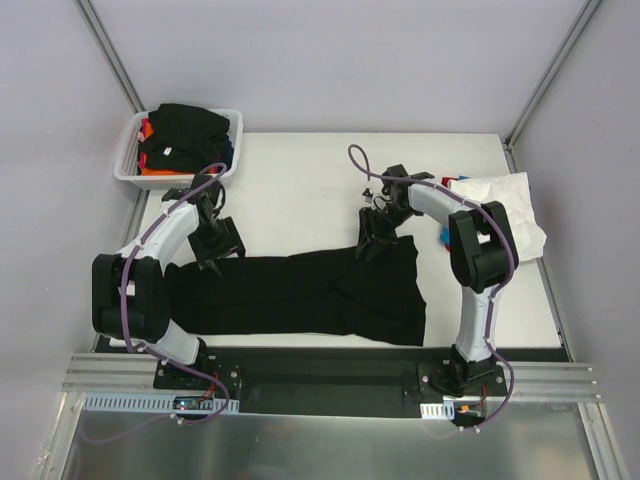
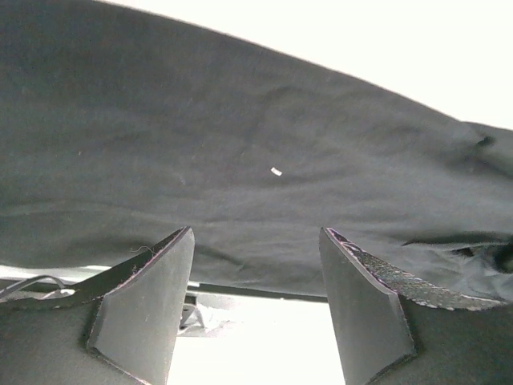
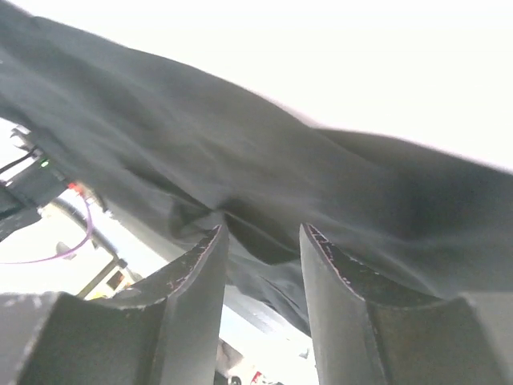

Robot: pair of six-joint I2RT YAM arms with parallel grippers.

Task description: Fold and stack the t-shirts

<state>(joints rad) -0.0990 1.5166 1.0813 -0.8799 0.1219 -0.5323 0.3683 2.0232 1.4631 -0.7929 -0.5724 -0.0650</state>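
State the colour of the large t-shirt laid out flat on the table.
The t-shirt is plain black, clearest in the top external view.

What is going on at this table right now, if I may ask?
Both arms are at a black t-shirt spread on the table. The left gripper is open at its far left edge; the right gripper straddles a fold at the far right edge. More shirts sit in the basket; a white t-shirt lies aside.

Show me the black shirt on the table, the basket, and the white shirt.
Black shirt [image 1: 300,295]: top view, middle of the spread cloth.
Basket [image 1: 127,148]: top view, its left wall.
White shirt [image 1: 517,213]: top view, middle of the crumpled cloth.
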